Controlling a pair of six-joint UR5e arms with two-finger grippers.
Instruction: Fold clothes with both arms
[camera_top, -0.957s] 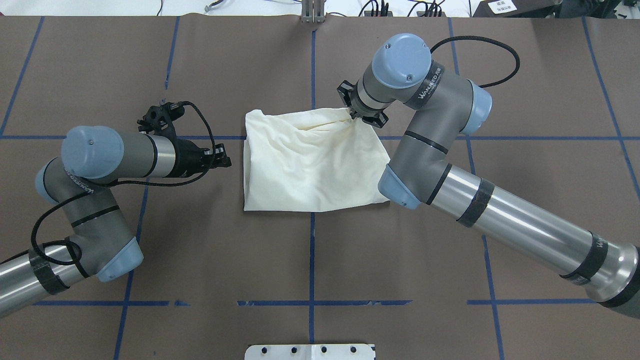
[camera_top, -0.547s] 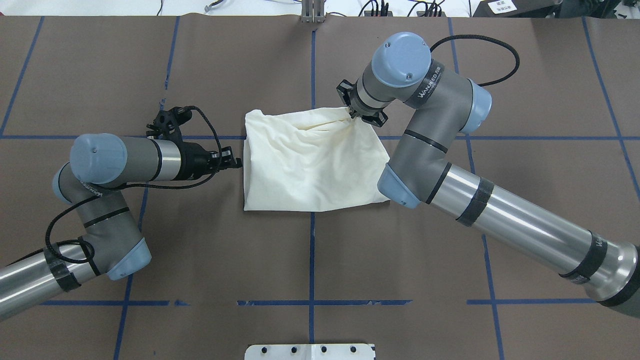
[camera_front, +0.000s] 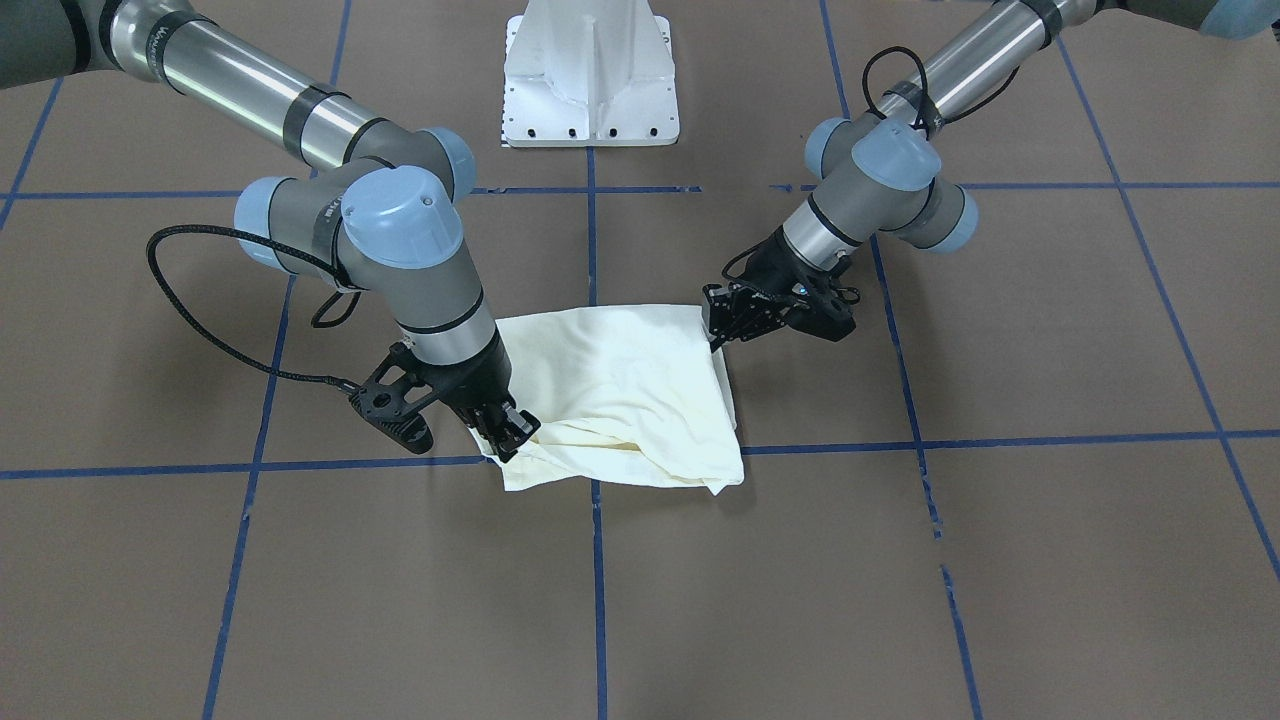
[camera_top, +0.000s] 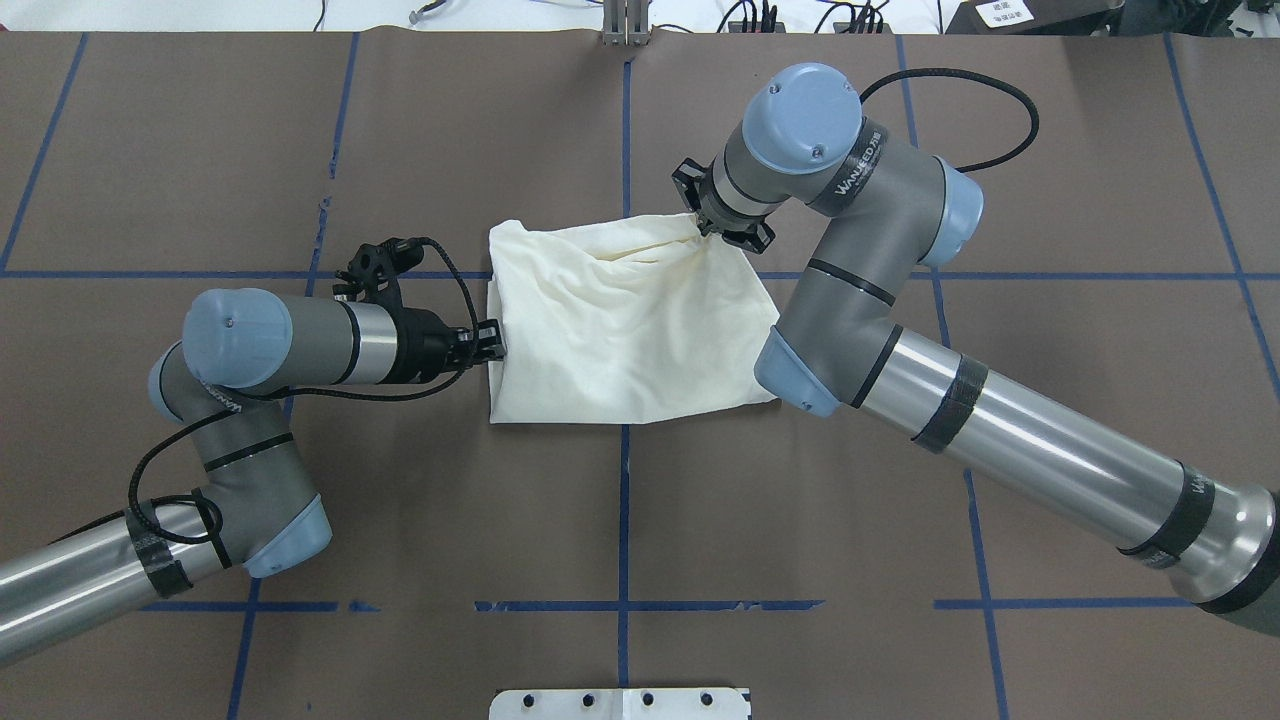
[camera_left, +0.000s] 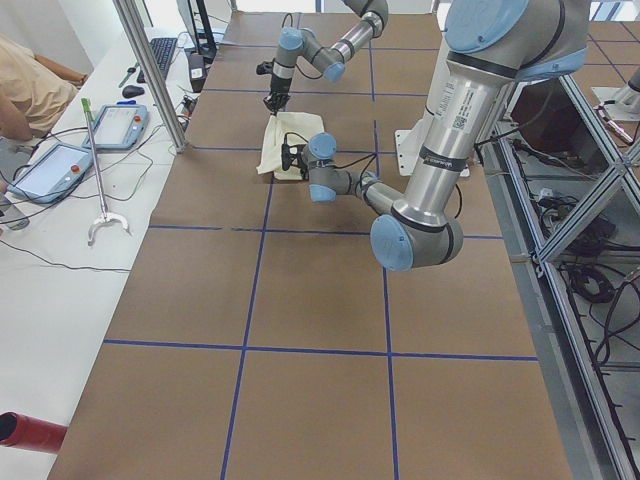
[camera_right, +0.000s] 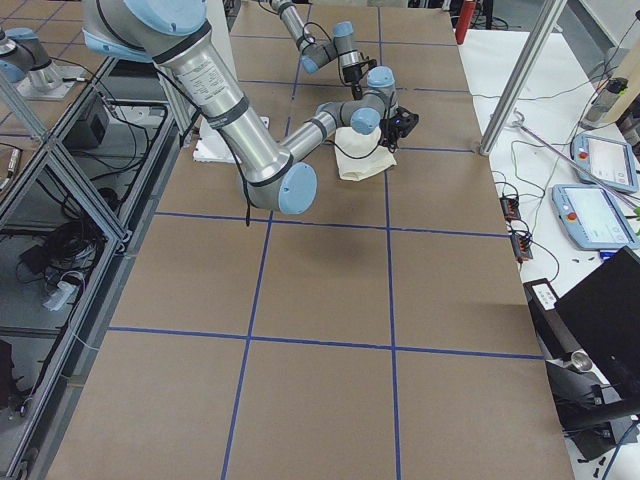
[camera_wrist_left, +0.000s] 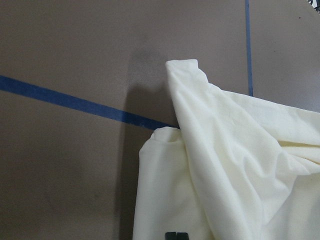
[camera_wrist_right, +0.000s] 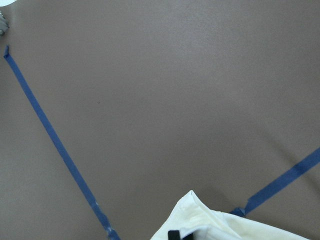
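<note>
The cream shirt (camera_top: 630, 330) lies folded into a rough rectangle mid-table, plain side up, with wrinkles running to its far right corner. My right gripper (camera_top: 700, 225) is shut on that corner and points down; in the front view it sits at the cloth's near left corner (camera_front: 505, 435). My left gripper (camera_top: 492, 342) reaches in tilted down from the left, shut, its fingertips at the shirt's left edge (camera_front: 715, 325). The left wrist view shows the layered shirt (camera_wrist_left: 225, 165) edge just ahead. The right wrist view shows only the shirt's (camera_wrist_right: 200, 225) corner.
Brown table cover with blue tape grid lines (camera_top: 625, 500). The white pedestal base (camera_front: 590, 75) stands at the robot's side of the table. Beyond the far edge lie cables, teach pendants (camera_left: 120, 125) and a person's sleeve (camera_left: 30, 85).
My left arm has swung right and slightly toward the robot, bringing its gripper from clear of the cloth to the shirt's left edge. The right gripper and shirt have stayed put.
</note>
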